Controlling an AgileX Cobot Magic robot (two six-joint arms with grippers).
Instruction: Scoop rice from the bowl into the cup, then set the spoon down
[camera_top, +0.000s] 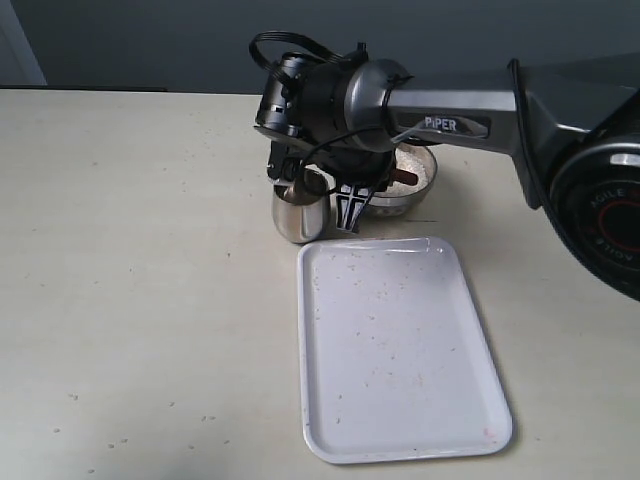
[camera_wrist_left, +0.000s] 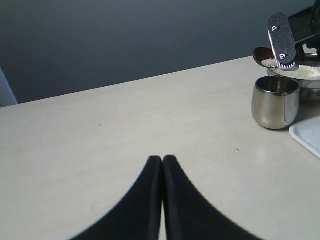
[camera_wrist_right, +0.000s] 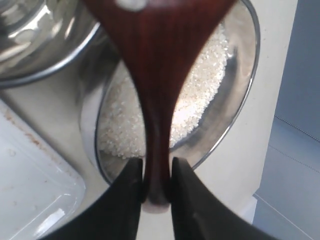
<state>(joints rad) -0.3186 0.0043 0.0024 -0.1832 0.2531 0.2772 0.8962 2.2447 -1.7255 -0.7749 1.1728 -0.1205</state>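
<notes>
The cup (camera_top: 298, 215) stands on the table (camera_top: 150, 280) toward its far side, with the bowl (camera_top: 422, 178) just to its right, close beside it. The tray (camera_top: 400, 380) lies on the table in front of both, its far edge near them but not touching. The rice (camera_wrist_right: 200, 100) lies in the bowl. The spoon (camera_wrist_right: 157, 125) is off the table, its handle between the fingers of the right gripper (camera_wrist_right: 157, 172). It crosses above the bowl, and its scoop end sits over the cup's mouth with some rice on it.
</notes>
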